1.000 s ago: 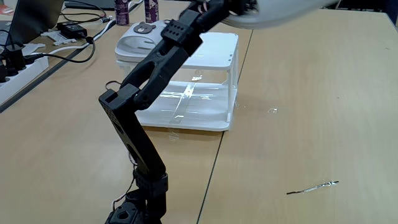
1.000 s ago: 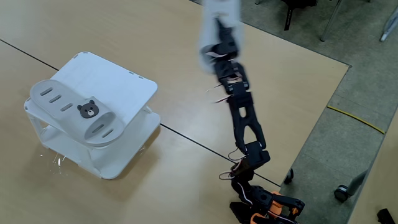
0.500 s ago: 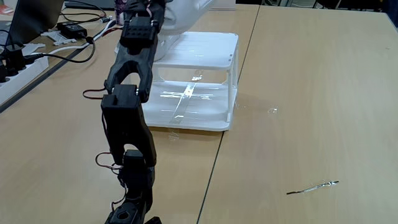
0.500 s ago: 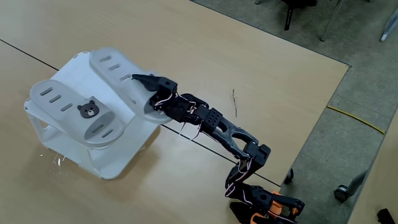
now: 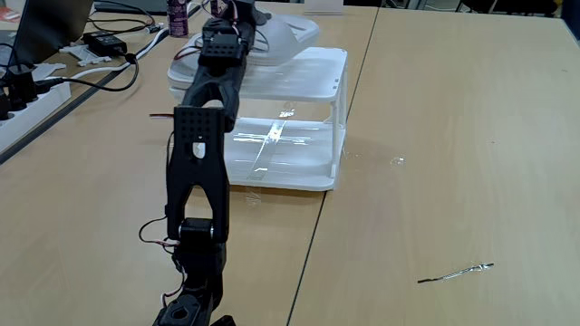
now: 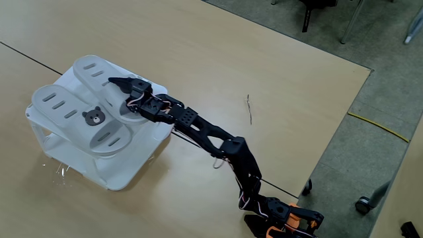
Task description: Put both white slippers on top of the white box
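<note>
The white box [image 6: 132, 165] stands on the table at the left, and both white slippers lie across its top. The one with the bear badge [image 6: 66, 109] rests near the box's front-left edge. The other slipper [image 6: 92, 71] lies beside it, further back. My gripper [image 6: 125, 92] is over that second slipper's strap end and looks shut on it. In the low fixed view the held slipper [image 5: 288, 34] sits at the far end of the box top [image 5: 308, 72]. My gripper [image 5: 234, 18] is at its left end. The badge slipper [image 5: 184, 65] is partly hidden behind the arm.
A power strip [image 5: 27, 100], cables and a black adapter [image 5: 107, 42] lie at the table's left. Bottles [image 5: 178, 16] stand behind the box. A thin wire [image 5: 456, 272] lies on the bare tabletop at the right. The table edge [image 6: 344, 125] drops to the floor.
The arm swung from high on the right over to the box, carrying the second slipper. It has lowered the slipper onto the box top beside the first one.
</note>
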Action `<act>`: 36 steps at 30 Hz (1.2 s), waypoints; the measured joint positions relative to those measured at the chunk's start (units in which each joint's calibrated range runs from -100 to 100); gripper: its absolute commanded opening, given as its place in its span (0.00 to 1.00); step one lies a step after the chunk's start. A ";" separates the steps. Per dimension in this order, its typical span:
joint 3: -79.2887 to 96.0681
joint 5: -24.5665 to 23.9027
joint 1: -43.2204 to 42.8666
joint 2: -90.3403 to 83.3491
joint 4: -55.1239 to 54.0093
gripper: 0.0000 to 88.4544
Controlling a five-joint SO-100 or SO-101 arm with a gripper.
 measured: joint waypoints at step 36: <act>-19.23 0.00 1.65 21.53 0.00 0.25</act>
